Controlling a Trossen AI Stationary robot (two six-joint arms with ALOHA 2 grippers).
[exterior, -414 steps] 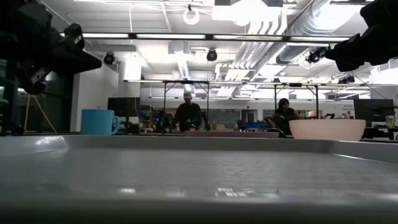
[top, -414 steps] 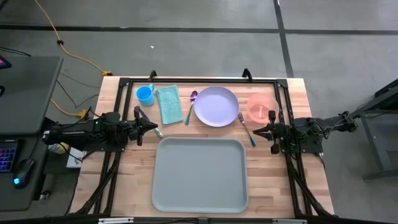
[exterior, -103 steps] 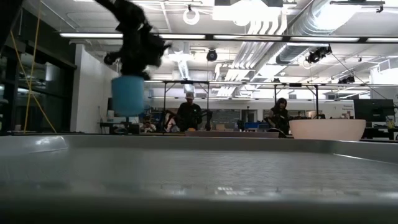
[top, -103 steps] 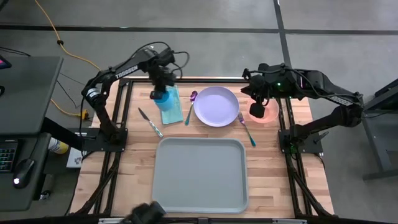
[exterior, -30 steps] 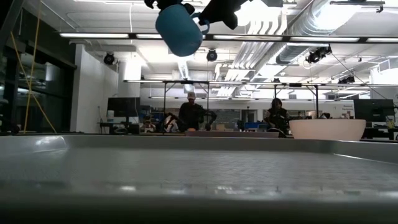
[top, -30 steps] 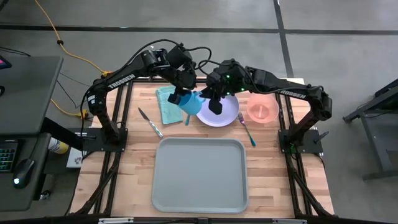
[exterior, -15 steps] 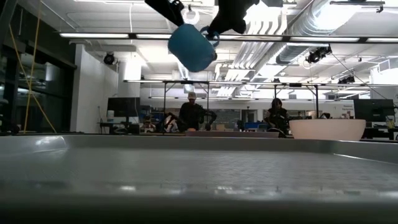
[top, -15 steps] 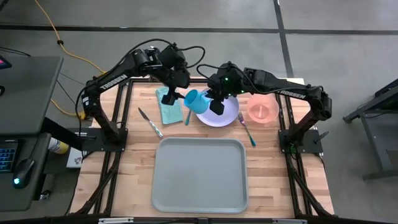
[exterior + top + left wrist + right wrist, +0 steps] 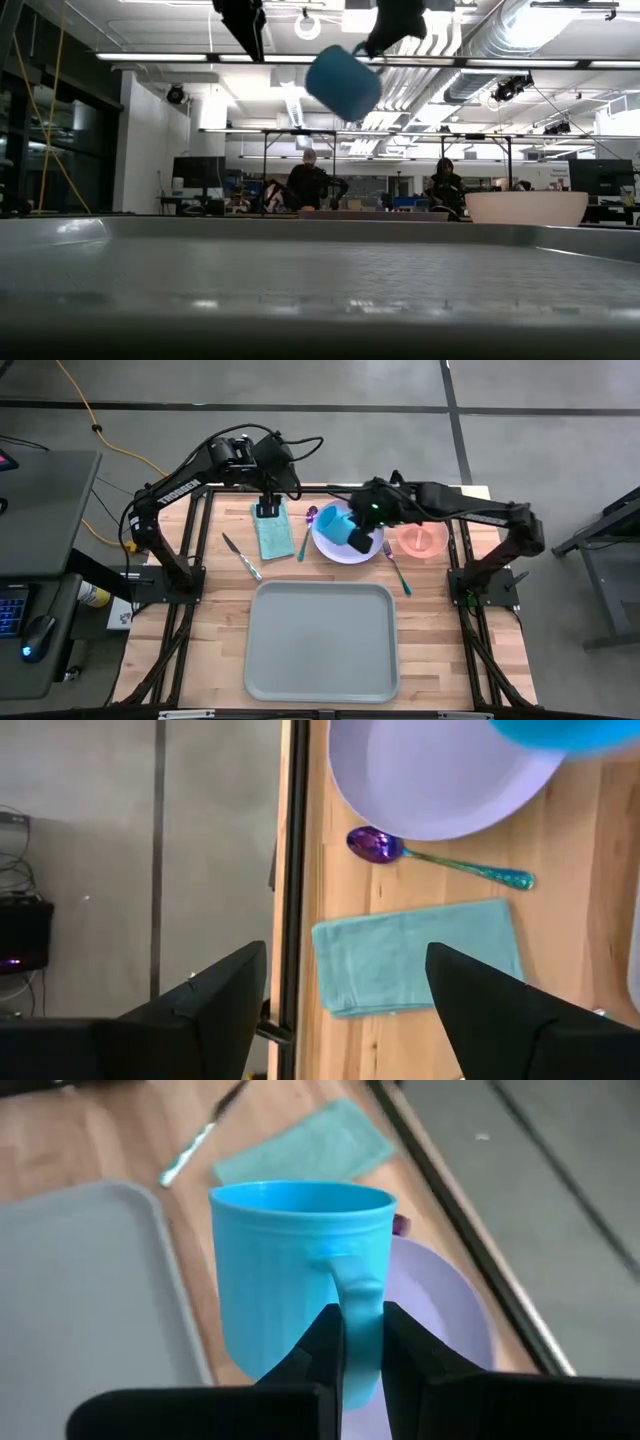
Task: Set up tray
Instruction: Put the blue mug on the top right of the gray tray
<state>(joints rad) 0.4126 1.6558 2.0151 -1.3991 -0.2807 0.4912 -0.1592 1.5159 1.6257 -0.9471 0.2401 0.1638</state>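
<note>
1. While both arms reach over the table's far half, the tray [image 9: 321, 640] lies bare at the near middle, with wood showing round it.
2. Lavender plate [image 9: 366, 546] sits far centre, pink bowl [image 9: 424, 538] to its right.
3. Left arm reads "TROSSEN"; the left gripper [image 9: 268, 501] hangs spread over the teal napkin [image 9: 270, 532].
4. Above the plate, the right gripper [image 9: 352, 1348] pinches the blue cup [image 9: 336, 523] by its handle.
5. Spoon [image 9: 307, 530], fork [image 9: 396, 567] and knife [image 9: 242, 557] lie around them.
</note>
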